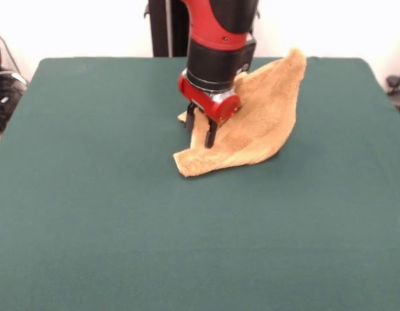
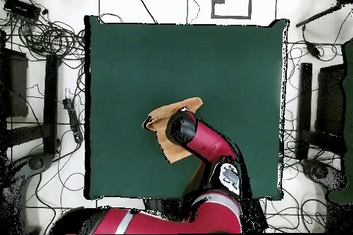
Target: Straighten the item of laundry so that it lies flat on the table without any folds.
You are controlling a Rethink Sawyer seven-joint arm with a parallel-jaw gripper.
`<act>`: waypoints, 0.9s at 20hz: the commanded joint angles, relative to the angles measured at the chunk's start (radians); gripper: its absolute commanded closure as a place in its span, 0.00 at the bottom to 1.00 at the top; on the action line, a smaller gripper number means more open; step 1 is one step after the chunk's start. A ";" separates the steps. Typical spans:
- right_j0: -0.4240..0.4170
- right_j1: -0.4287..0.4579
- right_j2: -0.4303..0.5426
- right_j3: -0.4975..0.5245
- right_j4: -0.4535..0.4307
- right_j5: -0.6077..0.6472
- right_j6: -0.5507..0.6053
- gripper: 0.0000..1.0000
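The orange-yellow towel (image 1: 258, 123) lies crumpled on the far middle of the green table (image 1: 90, 194), with folds. One corner rises up towards the far right and a flap lies at the front left. My gripper (image 1: 200, 137) comes straight down on the towel's left part. Its two dark fingers (image 1: 211, 135) stand apart with their tips at the cloth, so it looks open. In the overhead view the towel (image 2: 160, 117) shows partly under my arm's wrist (image 2: 182, 129), which hides the fingers. No band or loop tag shows.
Wide green table (image 2: 227, 60) surrounds the towel on all sides. My arm's pedestal (image 1: 167, 26) stands beyond the far edge. Cables and stands (image 2: 41, 39) lie on the floor around the table.
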 commanded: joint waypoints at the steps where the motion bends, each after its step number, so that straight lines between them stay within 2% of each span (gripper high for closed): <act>1: 0.117 -0.079 -0.015 0.084 0.064 0.135 0.290 0.00; 6: 0.130 -0.142 -0.042 0.084 0.055 0.175 0.269 0.00; 10: 0.088 -0.119 0.043 0.128 0.082 0.080 0.269 0.00; 14: 0.010 -0.075 0.160 0.178 0.083 -0.043 0.255 0.00; 18: 0.002 -0.074 0.170 0.183 0.080 -0.052 0.254 0.00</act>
